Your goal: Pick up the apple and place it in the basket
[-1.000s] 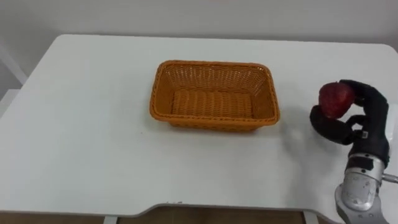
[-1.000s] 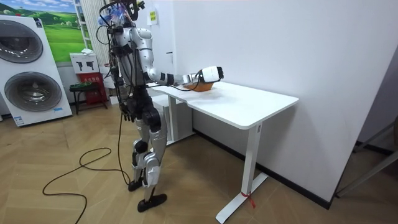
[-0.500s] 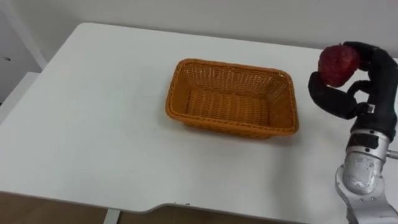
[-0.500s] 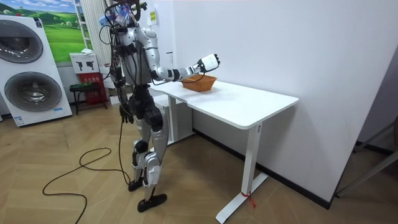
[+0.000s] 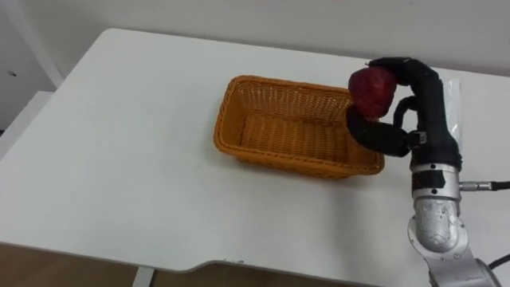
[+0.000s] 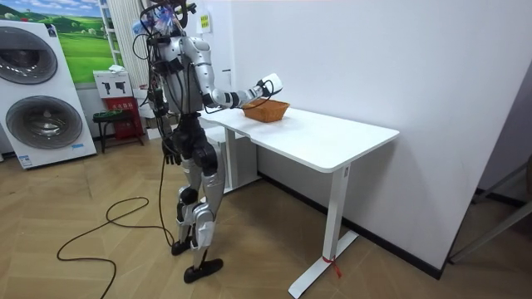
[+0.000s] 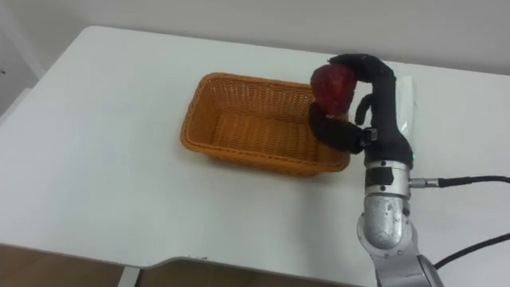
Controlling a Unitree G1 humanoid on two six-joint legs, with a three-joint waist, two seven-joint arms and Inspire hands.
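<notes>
**Apple now over the basket's right end**

Since 0.5 s ago the right hand (image 5: pixel 424 108) has swung left, from beside the wicker basket (image 5: pixel 279 162) to above its right end. The basket sits where it was.

The fingers arch over the top of the red apple (image 5: pixel 371 89) and the thumb curls under it, so the hand is clamped on the apple. The apple is in the air over the basket's far right corner, clear of the wicker.

The basket rests on the white table (image 5: pixel 119 159).

Room view: the robot stands upright at the table's end with its right arm stretched over the basket. The left hand (image 6: pixel 170 153) hangs at its side. It is open.
</notes>
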